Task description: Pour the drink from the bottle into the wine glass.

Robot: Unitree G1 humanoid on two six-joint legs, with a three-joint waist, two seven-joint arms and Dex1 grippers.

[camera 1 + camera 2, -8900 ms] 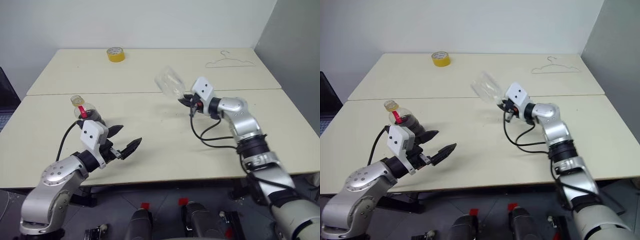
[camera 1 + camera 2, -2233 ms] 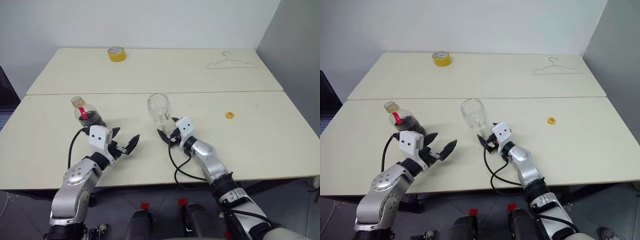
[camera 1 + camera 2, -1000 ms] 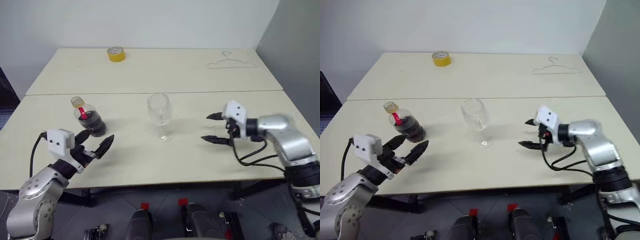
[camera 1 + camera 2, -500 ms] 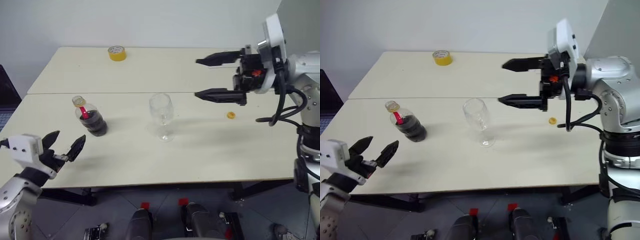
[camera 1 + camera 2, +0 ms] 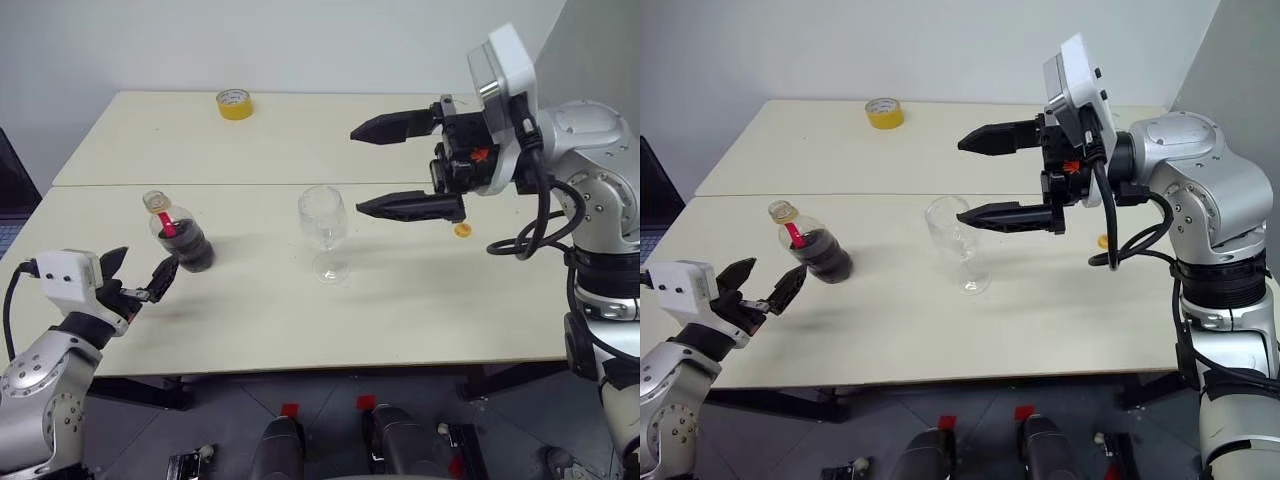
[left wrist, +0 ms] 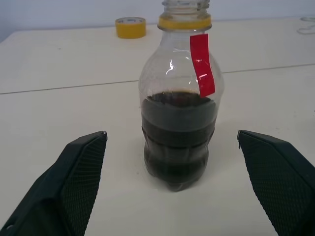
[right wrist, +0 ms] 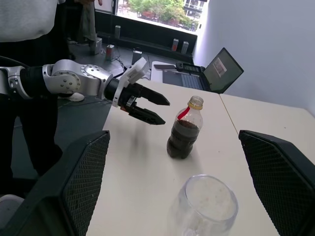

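The bottle point(image 5: 178, 236) stands upright on the desk point(image 5: 420, 300), toward the left end of the near half and a little back from the front edge. Its cap is off: the neck is open above a yellow ring, a red strip hangs down the shoulder, and the dark drink point(image 6: 178, 140) fills roughly the lower half. A small yellow cap point(image 5: 461, 230) lies well apart, toward the right end of the desk.

The wine glass point(image 5: 322, 231) stands upright and empty near the middle of the desk, to the right of the bottle with a clear gap between them.

The left pincer point(image 5: 140, 279) is released, its two black fingers spread wide, and holds nothing. It sits low by the front left corner of the desk, pointing level toward the bottle. In the left wrist view the bottle stands squarely between the two fingers point(image 6: 74, 182), just ahead and not yet touched. The bottle's long axis is vertical and the fingers flank it on either side, so a straight advance looks enough to bring them around the ribbed body.

The right pincer point(image 5: 392, 166) is also released and empty. It hangs high above the desk, pointing left, above and to the right of the glass and well apart from the bottle.

The left arm is plainly nearer the bottle, so the grasp should fall to it. The glass then lies to the bottle's right, so the pour would go that way.

A yellow tape roll point(image 5: 232, 104) and a wire hanger point(image 5: 1155, 105) lie along the far edge.
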